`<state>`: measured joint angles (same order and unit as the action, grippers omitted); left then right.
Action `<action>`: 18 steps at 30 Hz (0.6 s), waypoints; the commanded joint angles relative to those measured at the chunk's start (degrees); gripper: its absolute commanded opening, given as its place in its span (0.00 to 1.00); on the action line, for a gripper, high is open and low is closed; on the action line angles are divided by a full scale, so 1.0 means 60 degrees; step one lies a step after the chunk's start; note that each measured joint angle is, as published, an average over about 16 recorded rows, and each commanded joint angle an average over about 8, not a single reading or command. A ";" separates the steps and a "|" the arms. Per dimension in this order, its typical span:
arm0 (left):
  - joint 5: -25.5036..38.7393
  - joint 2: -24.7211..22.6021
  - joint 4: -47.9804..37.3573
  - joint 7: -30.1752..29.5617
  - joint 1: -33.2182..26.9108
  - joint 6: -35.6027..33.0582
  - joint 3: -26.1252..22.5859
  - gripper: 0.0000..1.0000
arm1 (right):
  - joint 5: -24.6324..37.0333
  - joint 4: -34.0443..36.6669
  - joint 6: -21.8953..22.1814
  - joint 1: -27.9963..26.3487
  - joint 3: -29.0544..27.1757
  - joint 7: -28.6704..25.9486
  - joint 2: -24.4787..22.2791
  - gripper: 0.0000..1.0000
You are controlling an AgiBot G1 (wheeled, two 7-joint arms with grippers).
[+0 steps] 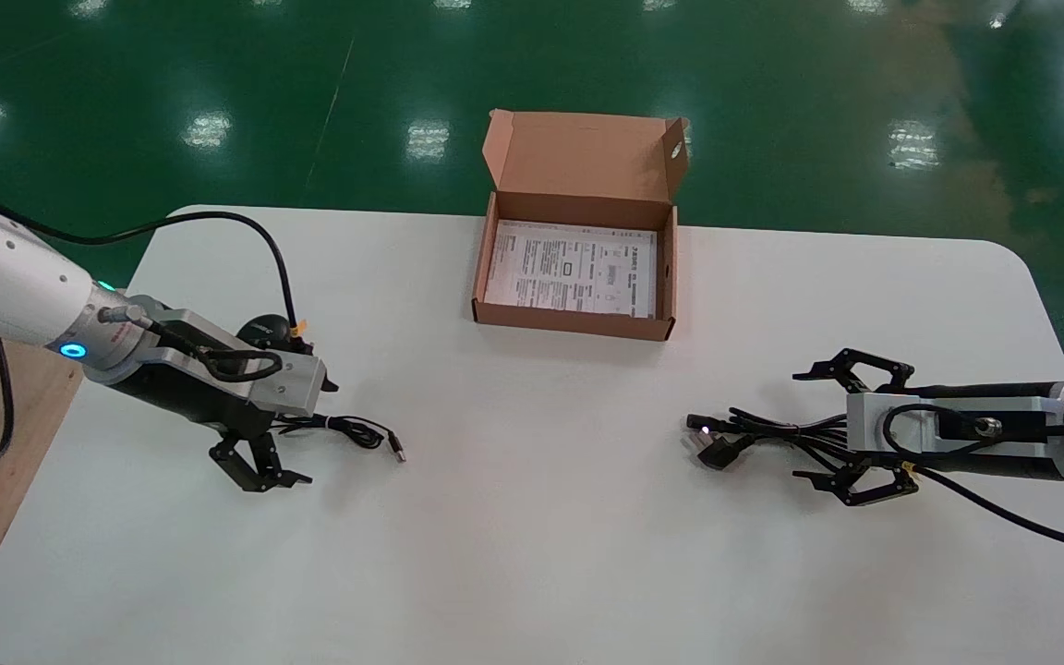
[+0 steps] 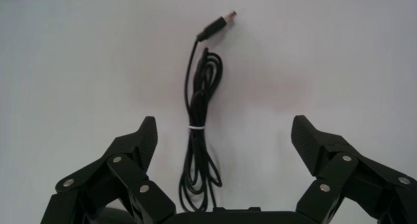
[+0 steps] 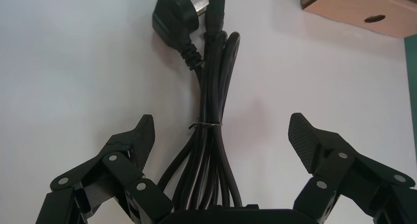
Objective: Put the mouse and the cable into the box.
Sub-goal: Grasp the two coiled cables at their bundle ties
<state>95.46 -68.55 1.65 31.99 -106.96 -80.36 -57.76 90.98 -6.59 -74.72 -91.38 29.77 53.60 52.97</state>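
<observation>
White table (image 1: 532, 554): black cable (image 3: 210, 101) bundled, tied midway, plug-ended.

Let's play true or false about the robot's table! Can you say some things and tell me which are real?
1. The box is open. True.
2. The mouse is already inside the box. False: it lies on the table by the left gripper.
3. The right gripper is open, with a finger on each side of the power cable. True.
4. The left gripper is squeezing the USB plug. False: it is open, and the plug lies free ahead of it.
5. A printed sheet of paper lies in the box. True.
</observation>
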 commanded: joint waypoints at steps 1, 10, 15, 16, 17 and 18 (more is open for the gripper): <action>0.0018 -0.0026 -0.0077 0.0097 0.0040 0.0089 -0.0012 1.00 | 0.0036 0.0172 0.0154 -0.0040 0.0021 0.0034 0.0142 1.00; 0.0063 -0.0066 -0.0241 0.0326 0.0212 -0.0031 -0.0050 1.00 | 0.0089 0.0582 0.0475 -0.0110 0.0046 0.0111 0.0386 1.00; 0.0067 -0.0065 -0.0242 0.0334 0.0230 -0.0059 -0.0051 1.00 | 0.0084 0.0608 0.0502 -0.0121 0.0041 0.0107 0.0398 1.00; 0.0066 -0.0063 -0.0235 0.0330 0.0230 -0.0058 -0.0050 1.00 | 0.0083 0.0596 0.0500 -0.0120 0.0041 0.0107 0.0393 1.00; 0.0065 -0.0061 -0.0229 0.0326 0.0230 -0.0057 -0.0049 1.00 | 0.0083 0.0585 0.0496 -0.0118 0.0041 0.0107 0.0389 1.00; 0.0065 -0.0059 -0.0224 0.0323 0.0229 -0.0055 -0.0049 1.00 | 0.0083 0.0574 0.0492 -0.0116 0.0040 0.0108 0.0384 1.00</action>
<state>95.85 -68.91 0.29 33.93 -105.60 -80.68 -58.05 91.48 -3.15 -71.81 -92.06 30.02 54.25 55.27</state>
